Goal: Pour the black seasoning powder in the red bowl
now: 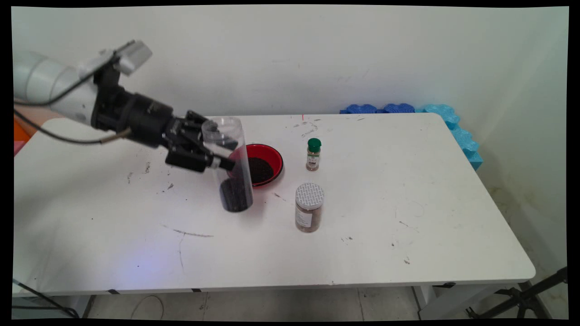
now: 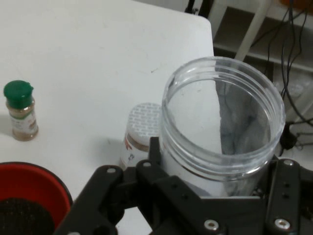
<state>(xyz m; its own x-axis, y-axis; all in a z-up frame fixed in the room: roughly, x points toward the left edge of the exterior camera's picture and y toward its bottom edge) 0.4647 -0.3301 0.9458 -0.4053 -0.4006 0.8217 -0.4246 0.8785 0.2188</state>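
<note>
Here, a scuffed white tabletop (image 1: 408, 190) stands against a plain white wall (image 1: 317, 54), blue foam (image 1: 453, 122) at its far corner. The gripper's (image 1: 225, 156) fingers (image 1: 222, 163) clamp a clear jar (image 1: 231, 167) beside a red bowl (image 1: 273, 156).

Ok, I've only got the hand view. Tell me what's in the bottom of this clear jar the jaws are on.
Observer: In the main view, a dark grainy fill sits in the lower part of the clear jar. The upper part is empty.
Operator: Give me the red bowl's place relative to the jar.
Observer: The red bowl sits just behind the jar, toward the wall, and the jar partly hides it.
Operator: Now say whether the jar's base is down.
Observer: The jar is nearly upright, with the jaws closed on its upper half. As for its base, I cannot tell whether it touches the table.
</note>
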